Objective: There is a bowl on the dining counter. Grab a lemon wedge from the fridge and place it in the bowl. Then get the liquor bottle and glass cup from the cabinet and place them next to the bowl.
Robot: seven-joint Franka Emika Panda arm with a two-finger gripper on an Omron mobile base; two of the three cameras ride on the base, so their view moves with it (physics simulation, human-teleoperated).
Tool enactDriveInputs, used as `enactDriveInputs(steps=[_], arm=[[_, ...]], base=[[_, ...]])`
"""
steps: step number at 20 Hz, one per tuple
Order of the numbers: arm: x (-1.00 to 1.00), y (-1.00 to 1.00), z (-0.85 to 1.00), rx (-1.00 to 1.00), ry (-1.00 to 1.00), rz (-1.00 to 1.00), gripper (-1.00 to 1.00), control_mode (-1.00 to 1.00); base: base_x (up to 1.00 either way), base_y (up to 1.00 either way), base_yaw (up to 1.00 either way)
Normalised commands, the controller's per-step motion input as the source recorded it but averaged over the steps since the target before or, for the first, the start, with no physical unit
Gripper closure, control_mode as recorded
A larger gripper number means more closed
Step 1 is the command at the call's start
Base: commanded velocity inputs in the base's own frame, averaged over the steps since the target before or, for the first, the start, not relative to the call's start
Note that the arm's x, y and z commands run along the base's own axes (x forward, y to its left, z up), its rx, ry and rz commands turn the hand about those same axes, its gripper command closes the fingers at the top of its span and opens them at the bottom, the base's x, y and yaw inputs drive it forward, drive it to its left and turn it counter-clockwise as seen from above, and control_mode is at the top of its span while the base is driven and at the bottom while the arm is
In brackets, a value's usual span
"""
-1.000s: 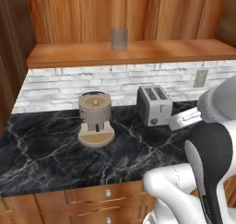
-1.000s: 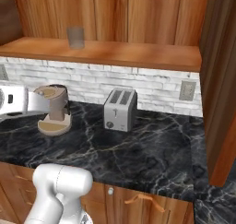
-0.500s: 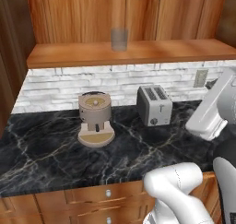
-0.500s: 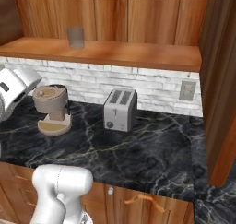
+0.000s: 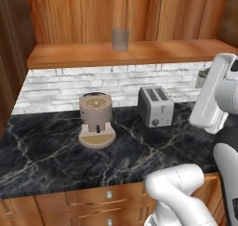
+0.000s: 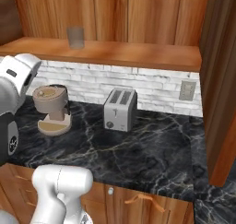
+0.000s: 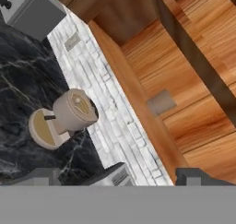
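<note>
- Glass cup [image 5: 120, 39]: stands upright on the open wooden shelf [image 5: 153, 51] above the brick backsplash, near the shelf's middle, with bare wood on either side. It is also seen from the right base view [image 6: 75, 37], and as a pale grey patch against the wood in the hand view [image 7: 161, 101].
- Gripper [image 7: 115, 178]: the two dark tips are seen at the bottom of the hand view; the jaws are spread wide and nothing is held between them. The camera is rolled, so the shelf runs diagonally across that view.
- Arm: a white link is raised at the right edge of the left base view, well apart from the cup.
- Surface [image 5: 56, 150]: black marble; a coffee machine [image 5: 95, 119] and a toaster [image 5: 155, 106] stand on it below the shelf, apart from each other.
- Bowl, lemon wedge, liquor bottle: not located; their state cannot be told.
- Step in hand, as judged: the cup is being approached for a grasp.
- Handling advice: the hand is best levelled and centred on the cup, then advanced along the shelf with the jaws kept spread until the cup's walls sit between them. The grip is best taken at mid-height. The shelf board and the cabinet underside above are to be cleared, and the cup is to be lifted slightly before withdrawal.
</note>
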Motion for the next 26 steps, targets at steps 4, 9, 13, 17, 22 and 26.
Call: enactDriveInputs(steps=[4,9,13,17,22,26], arm=[[0.08,0.0,0.07,-0.05,0.0,0.12,-1.0,-1.0],[0.12,0.0,0.22,-0.09,0.0,0.1,-1.0,-1.0],[0.23,0.0,0.27,-0.1,0.0,0.09,-1.0,-1.0],[0.22,0.0,0.21,-0.09,0.01,0.12,-1.0,-1.0],[0.17,0.0,0.09,-0.08,0.0,0.13,-1.0,-1.0],[0.15,0.0,0.0,-0.03,0.0,0.14,-1.0,-1.0]], base=[[0.0,0.0,0.0],[0.0,0.0,0.0],[0.0,0.0,0.0],[0.0,0.0,0.0],[0.0,0.0,0.0],[0.0,0.0,0.0]])
